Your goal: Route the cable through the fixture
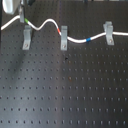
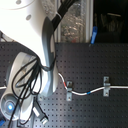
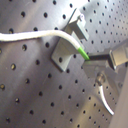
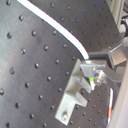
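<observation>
no readable text, labels, brands or numbers (frames rather blurry)

The supporting surface is a flat black perforated metal breadboard point(image 1: 65, 95) with a regular grid of small holes, seen in both exterior views. Three small upright grey metal clip posts stand directly on it in a row: one at the first exterior view's left point(image 1: 26, 39), one in the middle point(image 1: 64, 40), one at the first exterior view's right point(image 1: 108, 33). A long thin white cord point(image 1: 75, 39) runs through the middle and right ones only.
</observation>
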Tool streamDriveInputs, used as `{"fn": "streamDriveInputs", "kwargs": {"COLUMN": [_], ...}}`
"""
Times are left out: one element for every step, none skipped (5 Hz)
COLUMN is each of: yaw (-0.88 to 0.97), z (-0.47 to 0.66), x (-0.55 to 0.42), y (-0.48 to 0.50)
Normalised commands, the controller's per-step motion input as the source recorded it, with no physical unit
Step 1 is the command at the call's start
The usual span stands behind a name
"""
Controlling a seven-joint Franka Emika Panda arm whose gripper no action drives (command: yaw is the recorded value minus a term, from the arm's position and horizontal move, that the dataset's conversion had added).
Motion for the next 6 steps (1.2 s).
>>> {"fn": "streamDriveInputs", "kwargs": {"yaw": [0.0, -0.01, 0.0, 0.09, 0.12, 0.0], "z": [0.09, 0.03, -0.25, -0.52, -0.4, -0.06], "x": [-0.085, -0.04, 0.008, 0.035, 0.157, 0.224], "y": [0.184, 0.17, 0.061, -0.014, -0.03, -0.039]}}
